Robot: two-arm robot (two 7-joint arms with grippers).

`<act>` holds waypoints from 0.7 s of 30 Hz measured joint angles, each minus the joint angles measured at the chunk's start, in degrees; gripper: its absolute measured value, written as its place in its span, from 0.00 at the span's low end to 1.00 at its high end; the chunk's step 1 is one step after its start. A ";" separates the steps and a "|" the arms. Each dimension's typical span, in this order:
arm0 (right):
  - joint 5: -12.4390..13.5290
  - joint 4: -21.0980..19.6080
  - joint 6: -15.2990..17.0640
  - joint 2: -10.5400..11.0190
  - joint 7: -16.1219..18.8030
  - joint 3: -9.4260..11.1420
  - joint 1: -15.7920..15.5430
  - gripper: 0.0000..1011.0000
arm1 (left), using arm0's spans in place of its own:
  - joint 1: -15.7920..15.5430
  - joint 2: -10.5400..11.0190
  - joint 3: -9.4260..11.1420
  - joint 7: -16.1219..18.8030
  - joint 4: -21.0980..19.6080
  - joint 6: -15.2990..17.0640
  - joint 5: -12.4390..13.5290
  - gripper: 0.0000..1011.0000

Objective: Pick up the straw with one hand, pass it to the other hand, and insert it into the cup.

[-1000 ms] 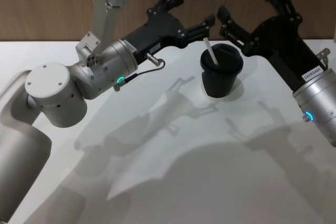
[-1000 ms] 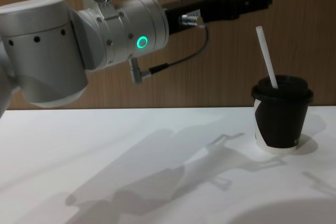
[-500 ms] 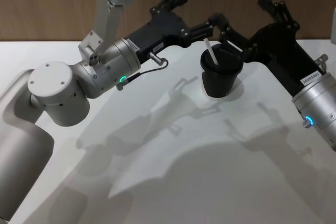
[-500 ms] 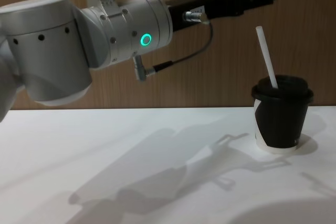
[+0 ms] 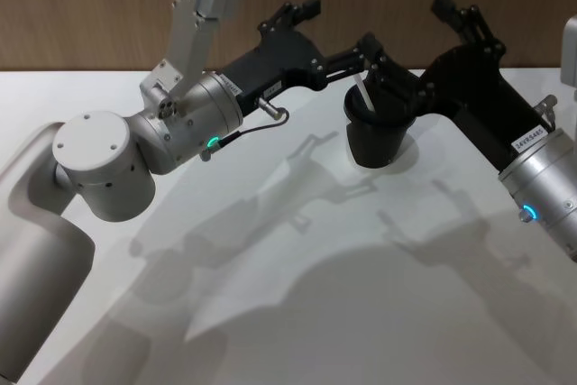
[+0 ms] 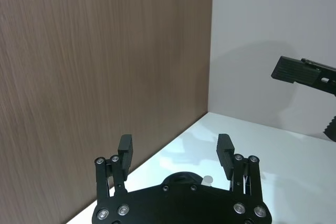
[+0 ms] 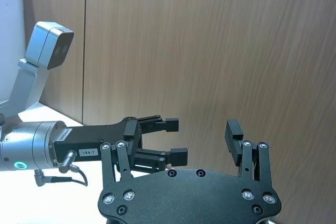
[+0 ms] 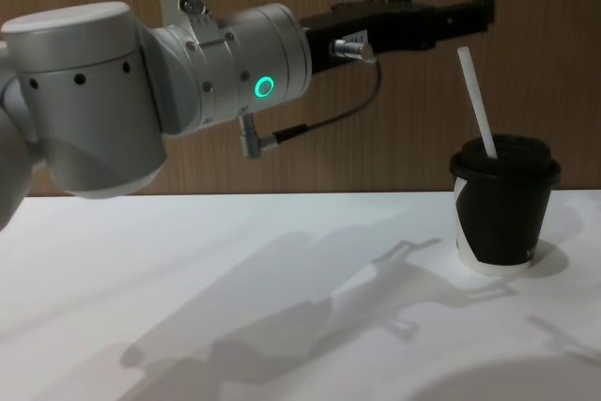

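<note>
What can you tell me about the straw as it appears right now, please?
The straw is thin, straight and white, plastic or paper by its look. Its lower end sits in the hole of the domed black lid of the cup, and it leans away from upright, its free end rising well above the lid. Nothing but the lid touches it: the left hand hangs open above and beside its tip.

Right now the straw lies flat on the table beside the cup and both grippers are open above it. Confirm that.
Not quite. The straw stands tilted in the lid of the cup, as the chest view shows. The left gripper and right gripper are indeed open above it.
</note>
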 joint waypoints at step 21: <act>-0.18 0.18 -0.53 0.55 0.70 -0.25 0.11 0.99 | 0.01 0.08 0.28 0.41 0.18 0.23 0.51 0.99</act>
